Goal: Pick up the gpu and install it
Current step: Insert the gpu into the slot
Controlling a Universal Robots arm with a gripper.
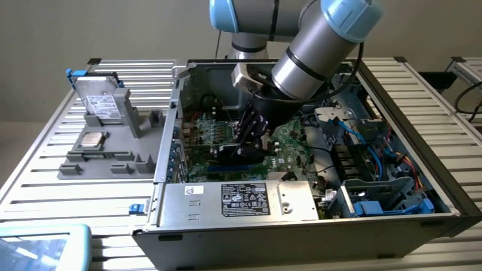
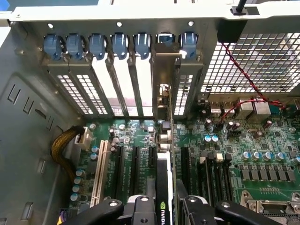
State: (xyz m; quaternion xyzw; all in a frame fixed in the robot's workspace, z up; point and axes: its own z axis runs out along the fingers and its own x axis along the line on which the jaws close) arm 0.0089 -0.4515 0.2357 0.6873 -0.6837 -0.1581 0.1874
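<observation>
The claw (image 2: 164,208) is down inside the open computer box (image 1: 249,243), which sits on the desk (image 1: 68,192). It is squeezing the gpu (image 2: 163,180) between its two fingers (image 2: 140,208). The gpu stands on its thin edge over the big green board (image 2: 262,159). Its silver end (image 2: 165,70) is up against the back wall, just under the row of blue clips (image 2: 96,44). It may be sitting in a slot, but that part is hard to see.
</observation>
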